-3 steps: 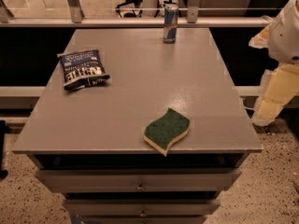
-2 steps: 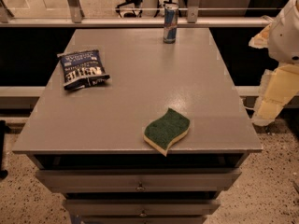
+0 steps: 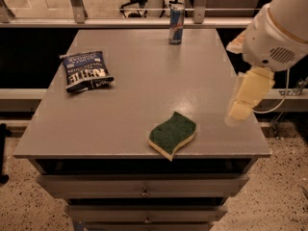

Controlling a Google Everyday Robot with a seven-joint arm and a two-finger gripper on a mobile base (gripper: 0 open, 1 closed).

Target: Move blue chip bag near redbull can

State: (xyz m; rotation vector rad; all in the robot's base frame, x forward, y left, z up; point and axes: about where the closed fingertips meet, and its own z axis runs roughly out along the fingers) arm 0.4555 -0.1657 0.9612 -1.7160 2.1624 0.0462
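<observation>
Arm has swung in from beyond the right edge since a second ago; pincer (image 3: 239, 110) now hangs over the desk's (image 3: 144, 88) right edge, motion-blurred, and it is wide apart; it holds nothing. Blue chip bag (image 3: 86, 70) unmoved, lying flat by the left edge; redbull can (image 3: 176, 23) unmoved, upright near the far edge, right of the middle, well apart from the bag. Green sponge (image 3: 172, 134) same spot near the front edge. Reading: approach just begun, the whole reach across to the bag still ahead.
</observation>
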